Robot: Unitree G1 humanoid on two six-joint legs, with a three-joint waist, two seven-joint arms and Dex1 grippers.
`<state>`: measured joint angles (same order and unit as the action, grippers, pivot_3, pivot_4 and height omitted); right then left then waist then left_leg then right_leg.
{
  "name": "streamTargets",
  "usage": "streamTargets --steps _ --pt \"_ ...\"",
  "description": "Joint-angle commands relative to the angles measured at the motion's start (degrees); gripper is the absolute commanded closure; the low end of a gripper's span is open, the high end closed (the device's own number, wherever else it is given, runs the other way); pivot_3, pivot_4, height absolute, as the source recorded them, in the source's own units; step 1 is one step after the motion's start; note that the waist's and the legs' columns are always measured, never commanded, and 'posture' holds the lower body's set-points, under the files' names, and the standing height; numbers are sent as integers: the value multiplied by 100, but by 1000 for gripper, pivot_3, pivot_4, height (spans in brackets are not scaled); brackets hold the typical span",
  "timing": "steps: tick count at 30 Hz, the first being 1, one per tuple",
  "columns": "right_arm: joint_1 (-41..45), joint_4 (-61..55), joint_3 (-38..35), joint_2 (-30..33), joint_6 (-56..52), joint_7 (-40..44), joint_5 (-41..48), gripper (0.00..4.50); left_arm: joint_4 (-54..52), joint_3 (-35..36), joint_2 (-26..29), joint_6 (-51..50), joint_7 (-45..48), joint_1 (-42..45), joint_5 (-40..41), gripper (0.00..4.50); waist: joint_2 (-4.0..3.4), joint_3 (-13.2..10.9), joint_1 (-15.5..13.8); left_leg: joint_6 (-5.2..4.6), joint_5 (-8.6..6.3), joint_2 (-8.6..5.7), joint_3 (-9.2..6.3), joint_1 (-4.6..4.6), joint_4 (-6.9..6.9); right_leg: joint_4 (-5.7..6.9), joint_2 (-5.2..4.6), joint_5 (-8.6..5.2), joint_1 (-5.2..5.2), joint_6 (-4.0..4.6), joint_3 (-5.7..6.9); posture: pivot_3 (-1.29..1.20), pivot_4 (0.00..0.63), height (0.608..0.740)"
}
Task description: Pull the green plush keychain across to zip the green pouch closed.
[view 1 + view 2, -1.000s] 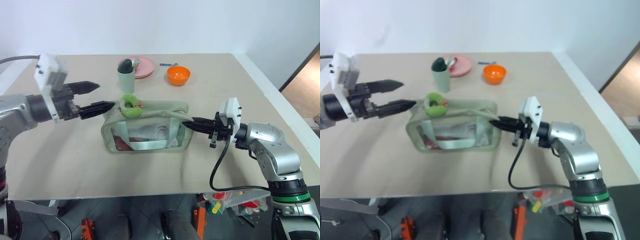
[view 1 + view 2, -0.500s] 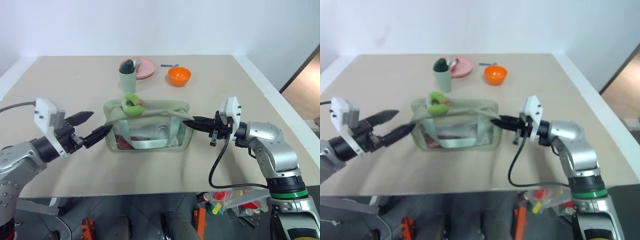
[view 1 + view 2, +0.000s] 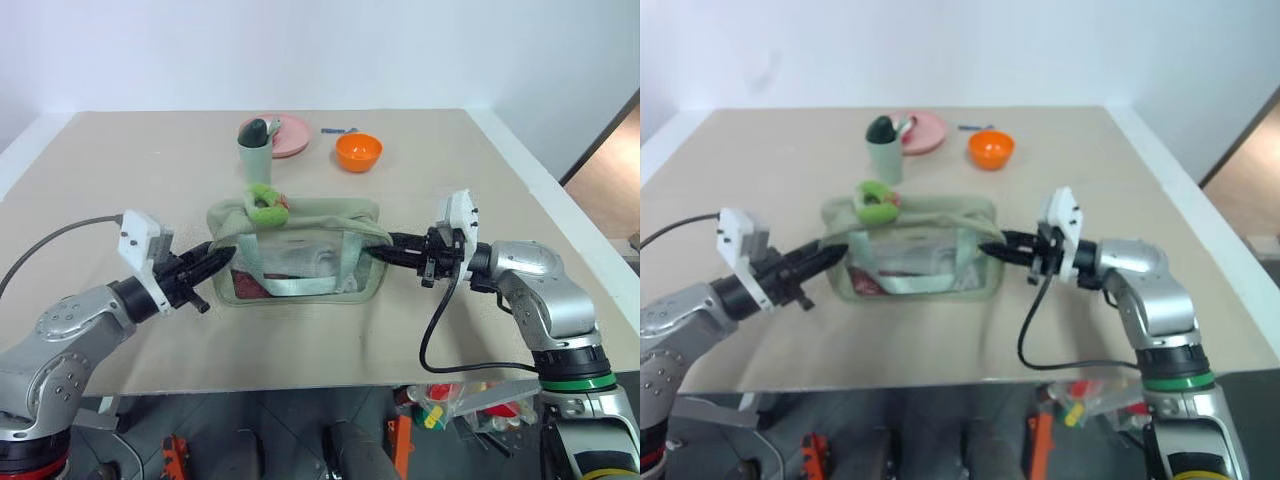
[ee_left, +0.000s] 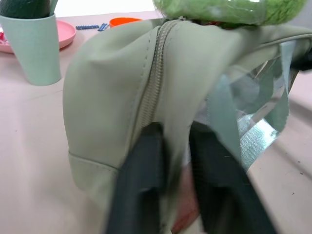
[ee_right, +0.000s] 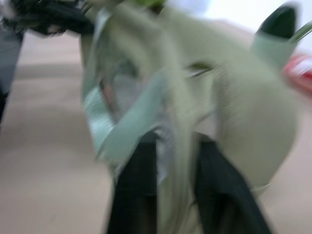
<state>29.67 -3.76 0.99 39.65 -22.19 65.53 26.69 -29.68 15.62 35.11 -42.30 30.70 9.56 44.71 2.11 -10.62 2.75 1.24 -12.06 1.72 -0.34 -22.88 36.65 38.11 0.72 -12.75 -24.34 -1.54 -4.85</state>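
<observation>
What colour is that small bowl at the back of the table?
The small round bowl is bright orange, plain with no pattern. It shows best in the left eye view.

green pouch [image 3: 915,255], hands [image 3: 832,254] [image 3: 990,248] at ends

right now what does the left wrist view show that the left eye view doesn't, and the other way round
Left wrist view: the zipper running up the end of the green pouch, and the left pincer shut on a fold of fabric beside it.
Left eye view: the right pincer at the pouch's opposite end, the whole orange bowl, the wide table.
Both: the pouch, the green plush keychain on top of it, the cup, the pink plate.
</observation>
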Motion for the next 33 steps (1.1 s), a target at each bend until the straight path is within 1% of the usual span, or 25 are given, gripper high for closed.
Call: streamTargets --steps 1,2,3,6,7,11,14,16,20,27,30,33 --pt "124 -593 -106 264 -307 124 213 2097 62 -66 -27 226 76 218 -76 4500 1 0 1 0 0 1 0 0 0 -2 0 -1 1 -1 0 0 150 740" --pt "215 -657 -141 335 -385 115 225 1737 109 -120 -52 252 87 247 -115 4500 1 0 1 0 0 1 0 0 0 -2 0 -1 0 -2 0 0 150 740" --pt "371 -714 -215 417 -603 82 329 1476 162 -176 -85 282 86 282 -158 4500 0 0 1 0 0 0 0 -1 -1 -2 0 -1 0 -2 0 0 150 740" --pt "816 -856 -328 620 -1022 9 511 254 272 -293 -200 362 32 382 -245 4500 -1 -2 1 0 0 -1 2 -6 2 -3 -1 -1 -4 -3 -2 0 150 740" --pt "967 -923 -353 636 -1143 -43 581 21 296 -330 -238 389 20 411 -276 4500 -1 -2 0 0 0 -1 1 -7 2 -3 -1 -1 -4 -2 -1 0 150 740" --pt "1590 -1307 -269 352 -1282 -425 681 21 356 -466 -435 491 -47 546 -365 4500 0 -2 3 0 -1 1 -4 -8 -1 -3 1 6 -6 -14 4 0 150 740" --pt "1894 -1370 124 -249 -680 -908 154 21 403 -598 -542 544 -50 615 -476 4500 1 -1 13 -1 -1 4 -9 -10 -3 -3 4 9 -8 -19 9 0 150 740" --pt "1946 -1269 368 -590 -392 -1161 -179 21 429 -678 -600 572 -60 656 -543 4500 2 0 2 -1 -1 4 -14 -14 -5 -3 4 8 -8 -21 12 0 150 740" --pt "1982 -914 722 -969 -22 -1325 -627 21 428 -807 -709 589 -72 737 -628 4500 2 0 -7 0 -1 -1 -13 -30 -3 -4 -3 8 -19 -26 12 0 150 740" --pt "2224 -234 873 -1366 256 -1426 -961 21 445 -863 -794 651 -92 769 -760 4500 2 -1 -17 0 -1 -8 -13 -35 4 -7 -12 8 -17 -32 11 0 150 740" --pt "2206 41 917 -1472 395 -1411 -1082 811 431 -883 -811 678 -106 762 -827 4500 2 0 -18 0 -1 -5 -20 -34 2 -6 -8 8 -16 -32 18 0 150 740" --pt "2123 122 976 -1522 459 -1346 -1150 1800 437 -907 -818 697 -115 749 -895 4500 1 -1 -18 0 -1 -5 -22 -34 2 -6 -9 8 -15 -31 22 0 150 740"
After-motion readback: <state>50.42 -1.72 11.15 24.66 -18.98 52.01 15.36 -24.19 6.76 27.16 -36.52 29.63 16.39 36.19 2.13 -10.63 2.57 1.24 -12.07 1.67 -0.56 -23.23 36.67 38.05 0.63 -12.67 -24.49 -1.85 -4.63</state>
